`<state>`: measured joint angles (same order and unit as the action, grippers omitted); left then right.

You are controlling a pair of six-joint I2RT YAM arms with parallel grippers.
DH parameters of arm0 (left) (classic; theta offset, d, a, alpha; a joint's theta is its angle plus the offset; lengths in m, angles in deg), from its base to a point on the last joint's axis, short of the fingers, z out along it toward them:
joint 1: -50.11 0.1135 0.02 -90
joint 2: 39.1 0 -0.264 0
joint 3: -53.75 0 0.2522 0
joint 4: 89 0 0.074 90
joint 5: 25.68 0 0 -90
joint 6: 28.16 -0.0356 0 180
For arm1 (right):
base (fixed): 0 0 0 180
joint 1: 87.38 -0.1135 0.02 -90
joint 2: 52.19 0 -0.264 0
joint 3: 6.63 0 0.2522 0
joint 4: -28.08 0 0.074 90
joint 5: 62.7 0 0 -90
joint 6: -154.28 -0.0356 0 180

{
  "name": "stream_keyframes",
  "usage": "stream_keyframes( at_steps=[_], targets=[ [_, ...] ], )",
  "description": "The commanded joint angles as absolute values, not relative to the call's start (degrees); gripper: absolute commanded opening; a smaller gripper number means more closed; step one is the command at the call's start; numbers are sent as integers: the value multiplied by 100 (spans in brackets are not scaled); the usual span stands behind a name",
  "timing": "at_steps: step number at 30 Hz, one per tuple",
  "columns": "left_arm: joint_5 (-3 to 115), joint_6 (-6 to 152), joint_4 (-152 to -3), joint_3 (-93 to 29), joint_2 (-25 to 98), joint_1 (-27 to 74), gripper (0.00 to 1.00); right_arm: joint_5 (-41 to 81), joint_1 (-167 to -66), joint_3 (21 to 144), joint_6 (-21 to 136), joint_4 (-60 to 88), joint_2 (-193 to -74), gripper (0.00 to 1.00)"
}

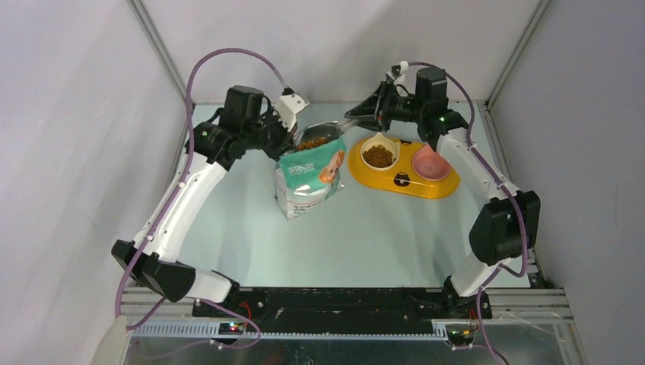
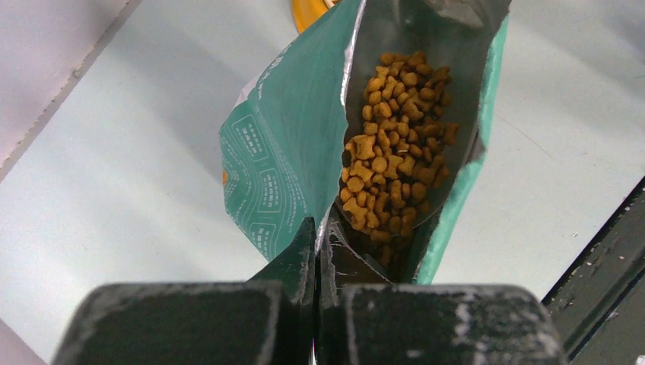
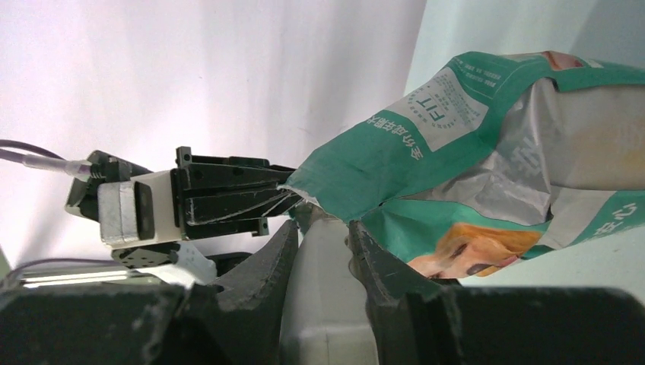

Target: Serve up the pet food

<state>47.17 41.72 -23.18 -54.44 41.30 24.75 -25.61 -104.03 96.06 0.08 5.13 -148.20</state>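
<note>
The teal-and-white bag [image 1: 308, 179] stands mid-table with its mouth open. My left gripper [image 2: 316, 228] is shut on the bag's top edge [image 2: 285, 152], seen from above at the bag's far left corner [image 1: 291, 131]. My right gripper [image 3: 323, 228] is shut on the pale handle of the metal scoop [image 3: 327, 293]. The scoop [image 1: 325, 135] reaches into the bag's mouth, and brown pet food [image 2: 399, 144] lies heaped in it. More pet food [image 1: 378, 156] fills the left bowl of the yellow feeder [image 1: 403, 182]. The right gripper [image 1: 363, 114] hangs just behind the feeder.
The feeder's right bowl [image 1: 430, 163] is pink and holds no kibble. Grey walls close in the back and both sides. The left arm's fingers [image 3: 228, 198] show in the right wrist view, clamped on the bag [image 3: 471, 129].
</note>
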Motion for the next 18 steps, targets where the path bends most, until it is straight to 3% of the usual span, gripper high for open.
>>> stream_keyframes(
  at_steps=[1,18],
  targets=[
    [5084,3850,-1855,-5620,4146,2515,0,-2855,-10239,9542,-755,974,-14925,0],
    [5736,3401,-1629,-5946,4394,2533,0,-3443,-9861,9131,-1835,2087,-15213,0]
  ],
)
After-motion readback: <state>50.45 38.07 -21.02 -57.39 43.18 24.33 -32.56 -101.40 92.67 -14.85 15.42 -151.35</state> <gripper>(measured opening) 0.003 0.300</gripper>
